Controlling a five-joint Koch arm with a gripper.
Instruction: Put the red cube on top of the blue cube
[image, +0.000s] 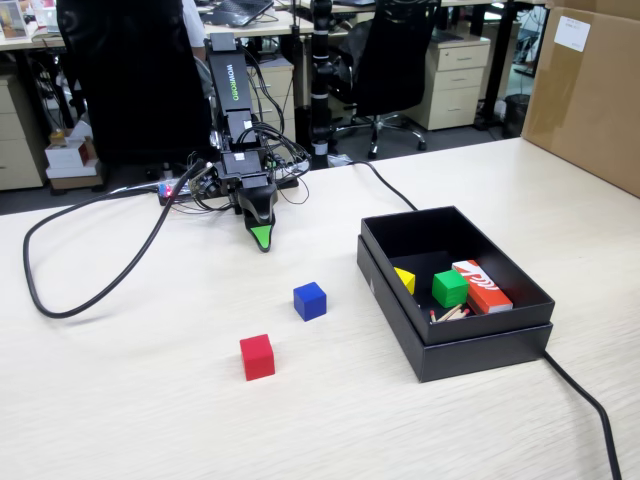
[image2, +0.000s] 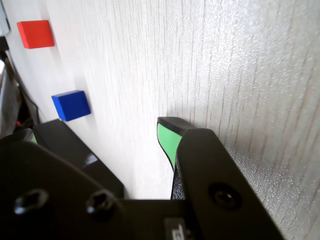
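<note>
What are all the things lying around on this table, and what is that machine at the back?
red cube: one, red, on the bare table, nearest the fixed camera.
blue cube: one, deep blue, on the table beside the red cube, apart from it.
black box: one, open, on the right in the fixed view.
green cube: one, inside the box.
yellow block: one, inside the box.
red and white box: one, inside the black box.
black cable: looping across the table on the left.
cardboard box: one, brown, far right.
gripper: one, black with green tips, pointing down at the table, holding nothing.
</note>
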